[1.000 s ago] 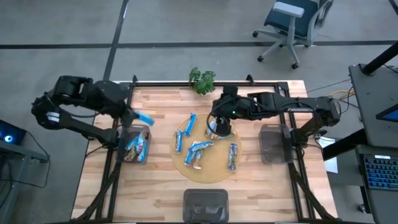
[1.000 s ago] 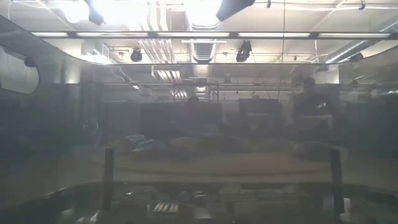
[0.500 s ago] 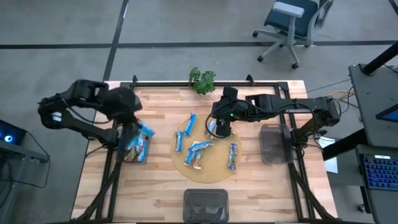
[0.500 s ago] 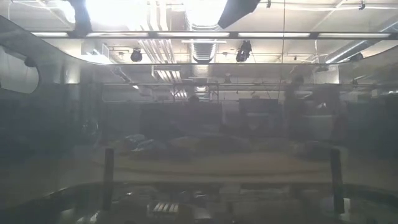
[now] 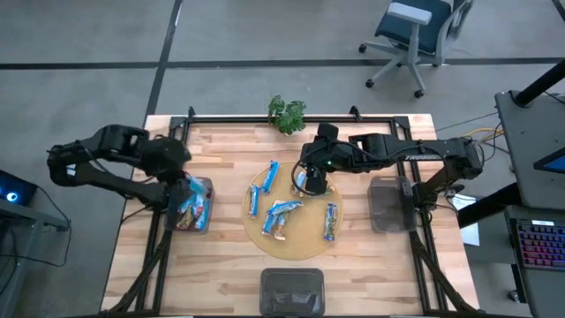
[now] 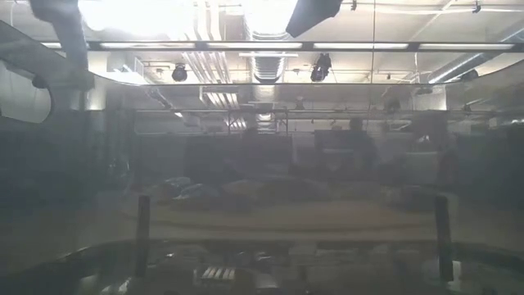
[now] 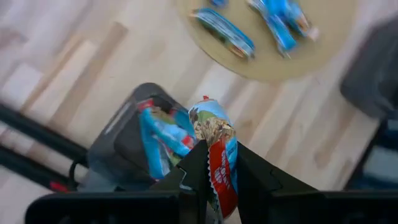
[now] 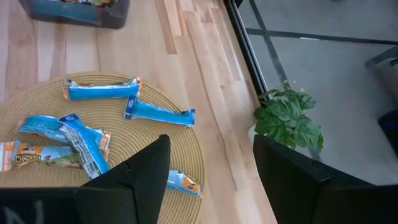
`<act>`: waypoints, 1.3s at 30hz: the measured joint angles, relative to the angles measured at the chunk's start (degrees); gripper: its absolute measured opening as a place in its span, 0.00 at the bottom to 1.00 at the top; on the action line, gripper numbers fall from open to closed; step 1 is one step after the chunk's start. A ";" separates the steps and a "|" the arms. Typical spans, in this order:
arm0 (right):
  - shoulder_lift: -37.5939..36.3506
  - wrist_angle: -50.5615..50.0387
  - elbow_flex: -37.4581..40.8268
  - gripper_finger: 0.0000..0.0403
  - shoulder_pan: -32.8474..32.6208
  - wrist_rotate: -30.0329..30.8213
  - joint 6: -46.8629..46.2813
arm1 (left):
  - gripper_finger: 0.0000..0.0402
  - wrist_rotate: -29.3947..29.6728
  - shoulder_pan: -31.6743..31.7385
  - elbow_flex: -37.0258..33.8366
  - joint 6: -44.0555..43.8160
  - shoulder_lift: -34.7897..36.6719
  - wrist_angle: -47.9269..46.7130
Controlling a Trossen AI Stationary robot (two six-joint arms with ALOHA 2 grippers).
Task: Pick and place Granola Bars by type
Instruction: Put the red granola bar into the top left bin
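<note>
Left gripper (image 7: pixel 213 163) is clamped on a crinkled foil granola bar (image 7: pixel 217 146) above the left grey bin (image 5: pixel 192 204), which holds several blue bars. Right gripper (image 8: pixel 210 167), fingers apart, hovers over the round woven mat (image 5: pixel 305 243) carrying loose bars (image 5: pixel 281 215). Only the right wrist view shows the mat's weave.

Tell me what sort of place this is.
Likely a robotics lab or open office: a framed wooden table on grey floor, a rolling office chair, a keyboard on a side desk, exposed ceiling ducts.
</note>
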State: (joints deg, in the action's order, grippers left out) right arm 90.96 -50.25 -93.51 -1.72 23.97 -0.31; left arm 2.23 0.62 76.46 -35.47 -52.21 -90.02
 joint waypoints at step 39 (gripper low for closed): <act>0.00 1.77 0.00 0.54 0.48 0.20 -2.25 | 0.10 31.64 -23.42 -7.40 -18.54 8.27 12.81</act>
State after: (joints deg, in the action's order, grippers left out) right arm 90.96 -48.48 -93.51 -1.23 24.16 -2.56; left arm 33.87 -22.80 69.06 -54.00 -43.94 -77.21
